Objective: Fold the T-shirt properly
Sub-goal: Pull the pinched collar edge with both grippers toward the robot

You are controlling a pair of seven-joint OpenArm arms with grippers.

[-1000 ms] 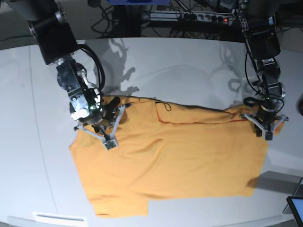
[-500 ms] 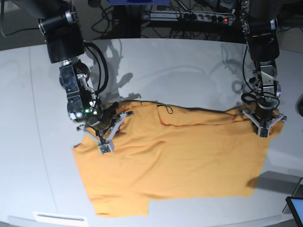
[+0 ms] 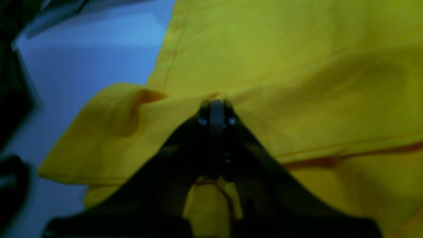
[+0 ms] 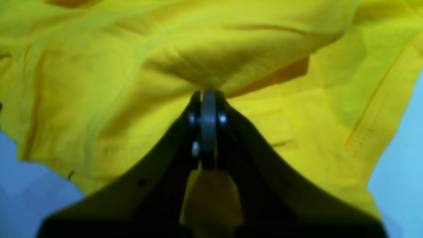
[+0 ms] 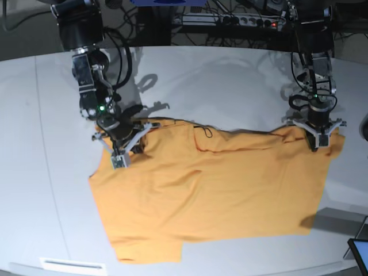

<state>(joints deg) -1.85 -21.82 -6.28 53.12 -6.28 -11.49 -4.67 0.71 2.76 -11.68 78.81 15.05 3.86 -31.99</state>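
Observation:
The orange-yellow T-shirt (image 5: 213, 190) lies spread on the white table (image 5: 230, 86), its far edge lifted at two points. My right gripper (image 5: 118, 156), on the left in the base view, is shut on the shirt's far left corner. The right wrist view shows its jaws (image 4: 206, 96) pinched together on a bunched fold of the T-shirt (image 4: 99, 82). My left gripper (image 5: 318, 140) is shut on the far right corner. Seen from the left wrist, its tips (image 3: 216, 105) clamp a raised ridge of the T-shirt (image 3: 297, 66).
A power strip (image 5: 230, 20) and cables run along the table's far edge. A screen corner (image 5: 359, 253) pokes in at the front right. A white label (image 5: 72, 265) sits at the front left edge.
Both grippers have moved toward the far side of the table, dragging the shirt's far edge with them. Their grips have stayed shut on the cloth.

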